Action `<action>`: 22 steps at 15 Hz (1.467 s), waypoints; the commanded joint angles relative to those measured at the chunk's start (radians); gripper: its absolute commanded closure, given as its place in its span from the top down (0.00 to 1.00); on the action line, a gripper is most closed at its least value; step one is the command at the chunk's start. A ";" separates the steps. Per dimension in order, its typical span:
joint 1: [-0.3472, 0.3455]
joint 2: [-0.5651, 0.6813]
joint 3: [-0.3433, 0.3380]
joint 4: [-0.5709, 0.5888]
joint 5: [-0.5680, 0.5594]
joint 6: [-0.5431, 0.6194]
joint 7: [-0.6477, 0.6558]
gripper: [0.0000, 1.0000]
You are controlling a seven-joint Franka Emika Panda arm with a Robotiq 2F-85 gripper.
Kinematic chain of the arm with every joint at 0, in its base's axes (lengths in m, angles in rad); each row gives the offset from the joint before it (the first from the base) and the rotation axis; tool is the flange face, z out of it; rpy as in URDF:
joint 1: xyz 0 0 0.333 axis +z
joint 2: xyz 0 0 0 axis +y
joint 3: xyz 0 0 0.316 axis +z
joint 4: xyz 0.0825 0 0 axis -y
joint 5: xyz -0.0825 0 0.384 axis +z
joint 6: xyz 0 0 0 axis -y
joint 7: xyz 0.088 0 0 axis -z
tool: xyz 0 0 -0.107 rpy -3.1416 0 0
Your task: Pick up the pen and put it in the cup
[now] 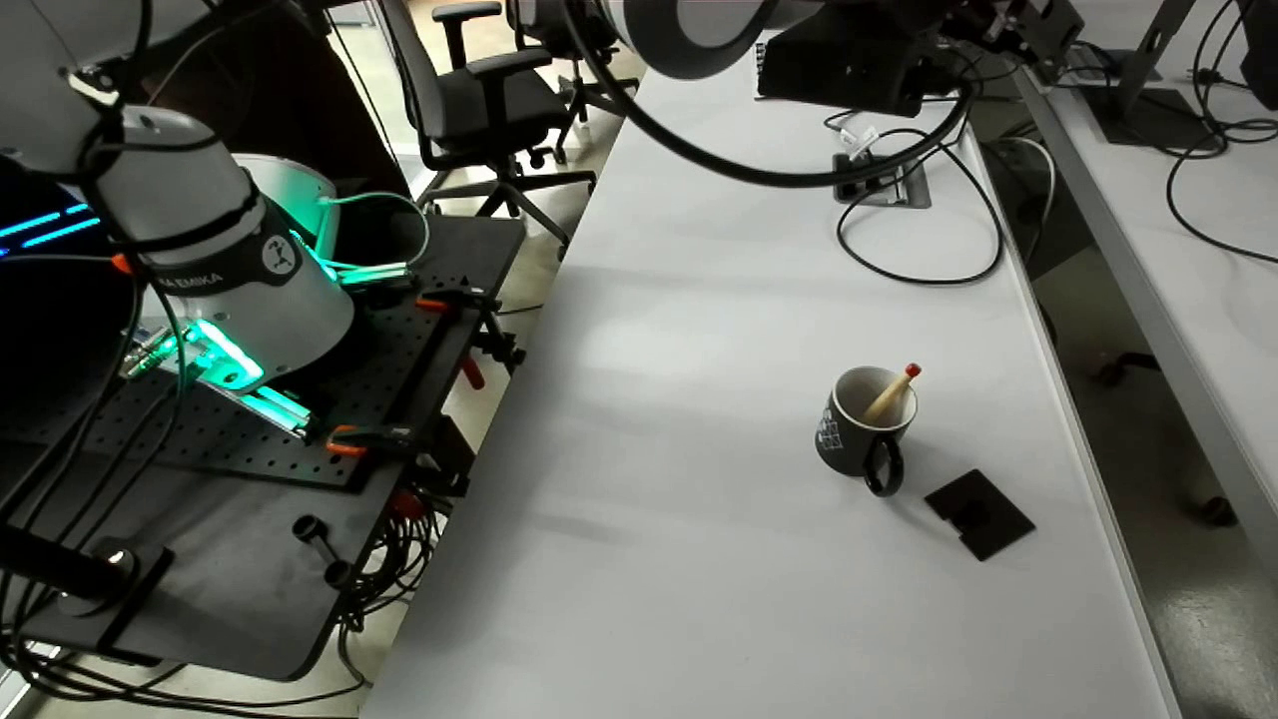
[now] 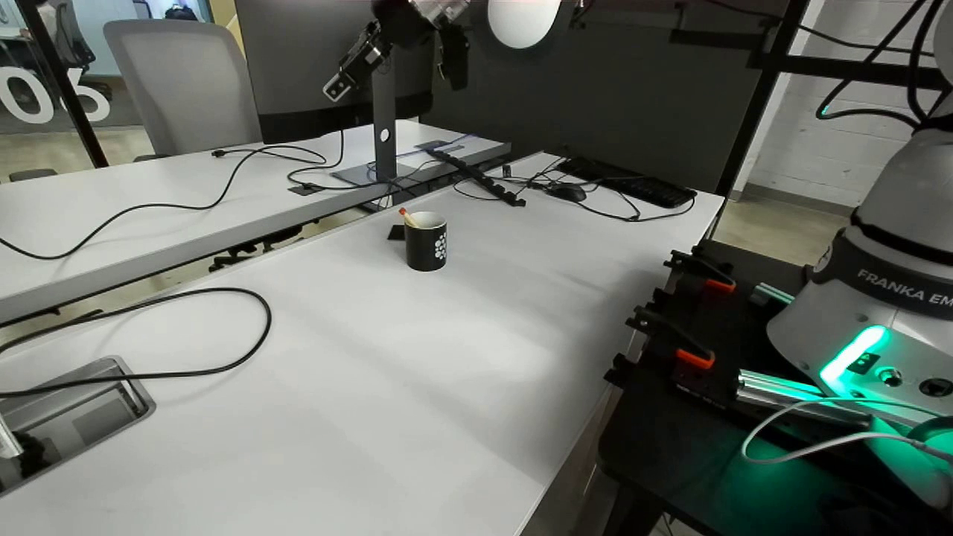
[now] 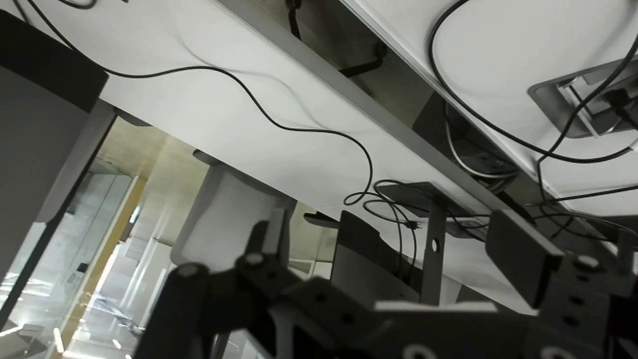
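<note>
One pen (image 1: 892, 395), inside the cup (image 1: 846, 445), well below the tool (image 2: 396, 81) and well apart from it. Leans against the rim, with long axis slanting, red end raised toward the tool's height, lower end hidden by the wall. No other contents to be made out in that cup, upright on the tabletop (image 1: 689, 559) just beside a flat black pad (image 1: 983, 514). Wide-parted jaws, with nothing between them, aimed outward toward a neighbouring desk (image 3: 234, 117). Probably finished: calls for no grasp, only for steering the tool high and clear of that jutting red end.
</note>
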 commanded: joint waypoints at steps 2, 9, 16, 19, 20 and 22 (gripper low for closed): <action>0.147 -0.075 -0.125 -0.023 0.204 0.000 -0.024 1.00; 0.317 -0.071 -0.286 -0.008 0.279 0.000 0.002 1.00; 0.324 -0.070 -0.291 -0.009 0.285 0.000 0.001 1.00; 0.324 -0.070 -0.291 -0.009 0.285 0.000 0.001 1.00; 0.324 -0.070 -0.291 -0.009 0.285 0.000 0.001 1.00; 0.324 -0.070 -0.291 -0.009 0.285 0.000 0.001 1.00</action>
